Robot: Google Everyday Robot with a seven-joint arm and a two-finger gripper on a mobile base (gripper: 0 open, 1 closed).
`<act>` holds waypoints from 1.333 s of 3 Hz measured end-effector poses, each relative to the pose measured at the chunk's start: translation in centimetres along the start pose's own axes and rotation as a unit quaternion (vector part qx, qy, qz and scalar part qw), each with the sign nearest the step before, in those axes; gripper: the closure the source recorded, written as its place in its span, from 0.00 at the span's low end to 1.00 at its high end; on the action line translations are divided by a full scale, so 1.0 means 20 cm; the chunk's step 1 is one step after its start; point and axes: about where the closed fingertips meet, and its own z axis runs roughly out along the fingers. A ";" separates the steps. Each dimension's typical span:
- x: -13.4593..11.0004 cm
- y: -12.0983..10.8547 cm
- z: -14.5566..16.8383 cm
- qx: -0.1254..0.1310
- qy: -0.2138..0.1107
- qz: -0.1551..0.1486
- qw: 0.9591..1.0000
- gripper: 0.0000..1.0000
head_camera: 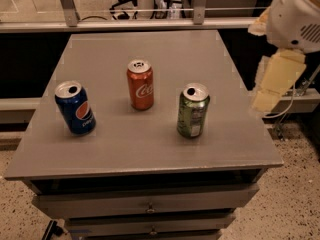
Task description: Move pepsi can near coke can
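The dark blue pepsi can stands upright at the left of the grey table top, slightly tilted in view. The red-orange coke can stands upright near the middle, to the right of and a little behind the pepsi can. My gripper hangs at the right edge of the view, beyond the table's right side, well away from both cans and holding nothing.
A green can stands upright right of the coke can, between it and my gripper. The table has drawers below its front edge. A metal rail runs behind the table. Speckled floor lies around it.
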 end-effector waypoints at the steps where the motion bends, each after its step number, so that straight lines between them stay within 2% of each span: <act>1: -0.28 -0.03 -0.02 0.000 -0.026 -0.035 0.999 0.00; 2: -0.58 0.02 -0.02 -0.010 -0.046 -0.092 0.995 0.00; 3: -0.86 0.12 0.03 -0.033 -0.076 -0.149 0.985 0.00; 4: -1.09 0.24 0.10 -0.049 -0.105 -0.180 0.977 0.00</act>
